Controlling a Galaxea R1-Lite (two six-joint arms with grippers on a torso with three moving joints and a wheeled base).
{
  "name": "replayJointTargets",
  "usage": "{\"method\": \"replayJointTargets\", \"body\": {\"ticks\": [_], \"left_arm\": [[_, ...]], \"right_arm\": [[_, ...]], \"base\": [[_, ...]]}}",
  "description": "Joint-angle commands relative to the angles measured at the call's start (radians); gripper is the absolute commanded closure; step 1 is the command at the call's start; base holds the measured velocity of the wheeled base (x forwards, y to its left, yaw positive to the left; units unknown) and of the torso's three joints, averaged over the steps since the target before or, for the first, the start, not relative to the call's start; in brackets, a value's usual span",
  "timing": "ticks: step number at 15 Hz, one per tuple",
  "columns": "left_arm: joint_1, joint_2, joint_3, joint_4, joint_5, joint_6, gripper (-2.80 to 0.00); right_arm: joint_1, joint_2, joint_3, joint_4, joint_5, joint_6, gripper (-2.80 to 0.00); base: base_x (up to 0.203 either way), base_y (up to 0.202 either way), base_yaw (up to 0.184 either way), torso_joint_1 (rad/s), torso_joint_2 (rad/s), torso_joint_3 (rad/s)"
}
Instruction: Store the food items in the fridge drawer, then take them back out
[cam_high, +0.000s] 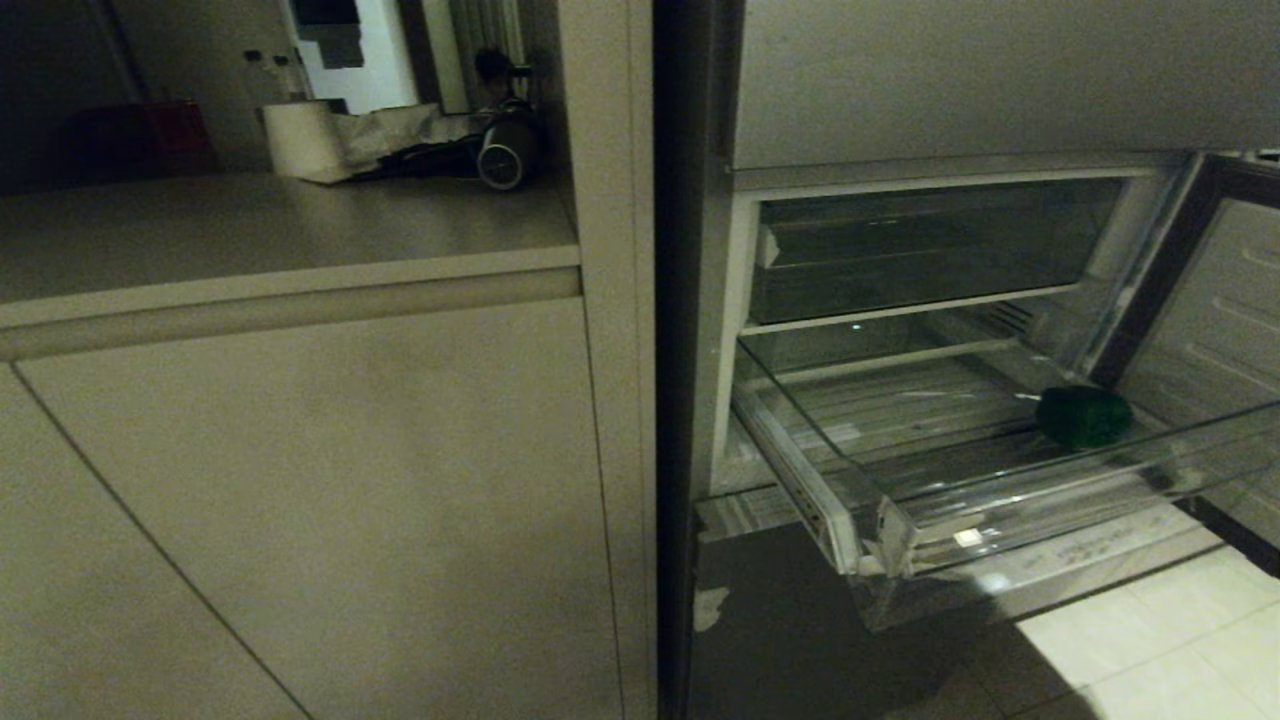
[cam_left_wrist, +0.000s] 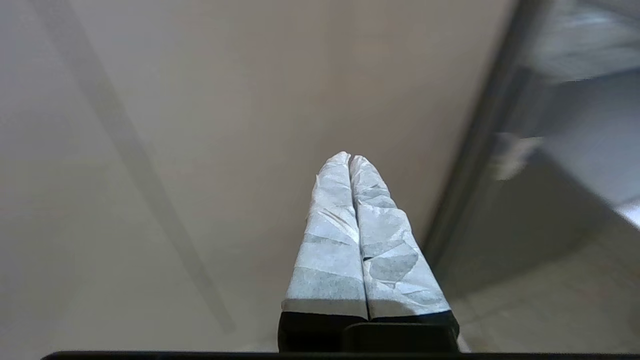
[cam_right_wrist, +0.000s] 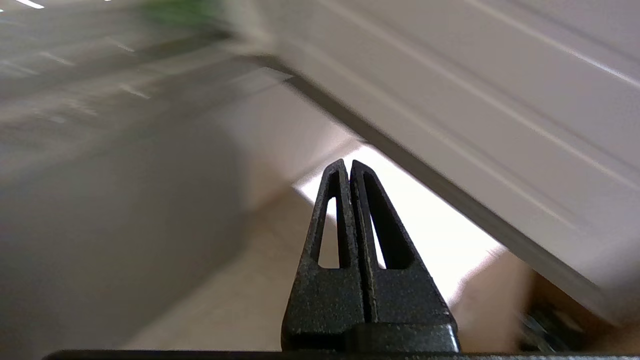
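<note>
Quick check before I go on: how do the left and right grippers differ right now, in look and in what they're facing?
The left gripper has fingers wrapped in crinkled white covering; the right gripper has bare black fingers with cut-out slots. The left gripper faces a plain beige cabinet panel; the right gripper points at pale floor tiles beside the fridge's open door. Both are shut, empty, and outside the head view.

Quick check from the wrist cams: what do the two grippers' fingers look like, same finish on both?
No. The left gripper has tapered fingers wrapped in crinkled pale tape above a black base. The right gripper has bare, matte black, speckled fingers, each a narrow wedge with a long triangular cut-out. No cables or markings show.
</note>
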Motion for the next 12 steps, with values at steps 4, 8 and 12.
{"method": "replayJointTargets", "body": {"ticks": [4,8,12], "left_arm": [[0.0,0.001,0.0,0.0,0.001,0.0,0.0],[0.0,0.001,0.0,0.0,0.001,0.0,0.0],[0.0,0.001,0.0,0.0,0.001,0.0,0.0]], "right_arm": [[-0.066,0.012,-0.002,0.039,0.01,-0.002,0.0],[-0.08,0.006,0.01,0.039,0.007,-0.001,0.0],[-0.094,0.003,0.017,0.039,0.007,0.0,0.0]], "base": [[0.0,0.006,-0.176,0.003,0.0,0.004],[0.002,0.008,-0.178,0.003,0.0,0.002],[0.003,0.008,-0.179,0.003,0.0,0.001]]}}
